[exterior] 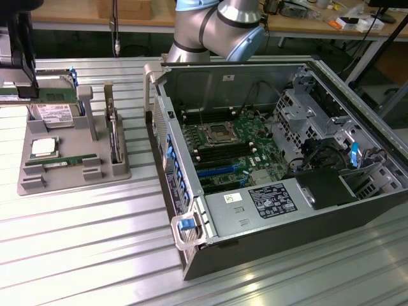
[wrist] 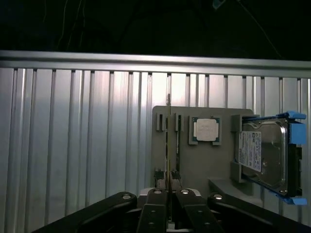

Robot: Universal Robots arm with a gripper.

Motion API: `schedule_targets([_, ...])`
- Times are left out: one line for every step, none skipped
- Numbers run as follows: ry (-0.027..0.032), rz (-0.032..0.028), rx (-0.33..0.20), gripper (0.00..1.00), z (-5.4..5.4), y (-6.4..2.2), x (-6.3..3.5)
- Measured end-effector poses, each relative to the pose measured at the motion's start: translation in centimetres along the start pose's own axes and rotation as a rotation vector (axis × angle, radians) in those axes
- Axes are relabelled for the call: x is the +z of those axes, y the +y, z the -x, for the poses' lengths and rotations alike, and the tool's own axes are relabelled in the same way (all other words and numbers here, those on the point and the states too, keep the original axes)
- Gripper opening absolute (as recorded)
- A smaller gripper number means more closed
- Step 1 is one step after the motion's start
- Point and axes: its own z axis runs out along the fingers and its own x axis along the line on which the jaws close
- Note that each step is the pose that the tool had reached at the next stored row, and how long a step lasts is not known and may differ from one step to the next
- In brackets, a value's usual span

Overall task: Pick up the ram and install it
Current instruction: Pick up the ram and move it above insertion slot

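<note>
Black angular tool [wrist: 168, 193] clamped on thin edge-on ram [wrist: 168, 127], ribbed aluminium table [wrist: 73, 145] below

- Exterior view: hard white glare on bench [exterior: 57, 210] at the exterior view's left; case [exterior: 287, 245] interior dimmer.
- Wrist view: black background, bench bands lit, pincer [wrist: 168, 189] shadowed.

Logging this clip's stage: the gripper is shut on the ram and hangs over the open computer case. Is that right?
Not quite. The gripper is shut on the ram, but it hangs over the grey tray that holds the processor chip and the hard drive, not over the open computer case. The wrist view shows this.
</note>
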Motion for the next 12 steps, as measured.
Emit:
schedule_targets([0.0005,0.0011,0.000,0.13,0.0,0.00,0.00])
schedule_targets([0.0010,0.0013,0.000,0.13,0.0,0.00,0.00])
schedule_targets([0.0010,0.0013,0.000,0.13,0.0,0.00,0.00])
schedule_targets([0.0011,0.0008,0.000,0.13,0.0,-0.01,0.00])
schedule_targets([0.0011,0.0007,0.000,0.13,0.0,0.00,-0.05])
schedule_targets([0.0012,0.0006,0.000,0.13,0.0,0.00,-0.05])
schedule_targets([0.0012,0.0007,0.000,0.13,0.0,0.00,-0.05])
schedule_targets([0.0004,0.0007,0.000,0.13,0.0,0.01,-0.06])
schedule_targets([0.0000,-0.0040,0.000,0.13,0.0,-0.10,-0.08])
schedule_targets([0.0001,-0.0076,0.000,0.13,0.0,-0.43,-0.12])
schedule_targets([0.0002,-0.0095,0.000,0.13,0.0,-0.74,-0.18])
schedule_targets([0.0003,-0.0122,0.000,0.13,0.0,-1.07,-0.22])
